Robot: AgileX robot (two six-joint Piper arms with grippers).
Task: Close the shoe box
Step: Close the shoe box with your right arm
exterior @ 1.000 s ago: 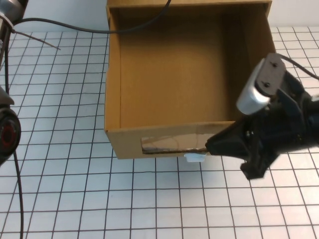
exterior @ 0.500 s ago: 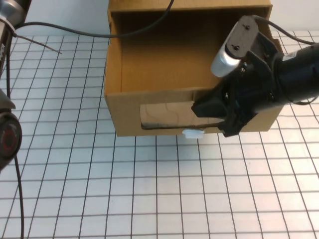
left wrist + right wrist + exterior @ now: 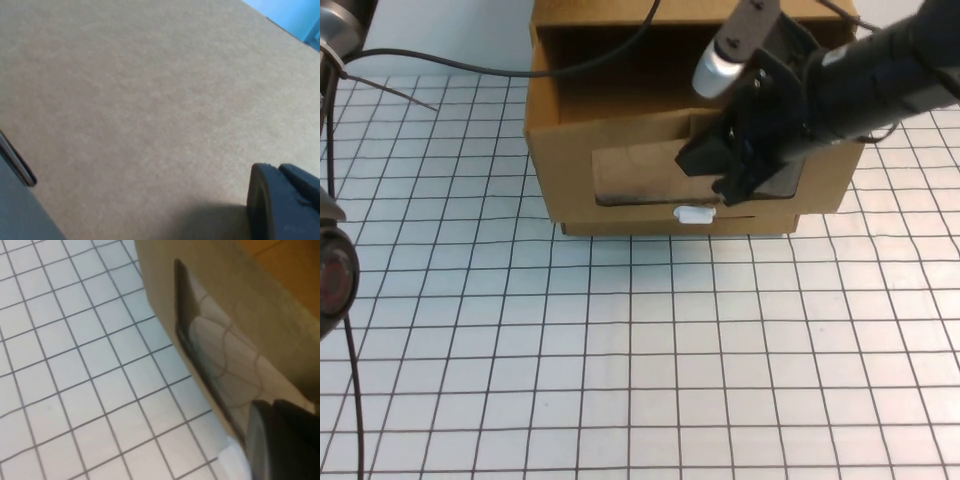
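- Against the front panel of the shoe box (image 3: 620,150), beside its clear window (image 3: 640,175), sits the right gripper (image 3: 720,175); whether its fingers are apart or together cannot be told, since the black wrist body covers them.
- Just below that window, the small white pull tab (image 3: 694,214) pokes out over the gridded white tabletop (image 3: 640,360).
- Behind the front panel, only a narrow strip of the drawer's inside shows, with the box's top rim cut off by the picture's edge.
- A black cable (image 3: 520,68) runs from the box's left side across its open strip.
- The left wrist view is filled with plain brown cardboard (image 3: 150,100); both dark fingertips of the left gripper (image 3: 280,205) show beside it, close together.
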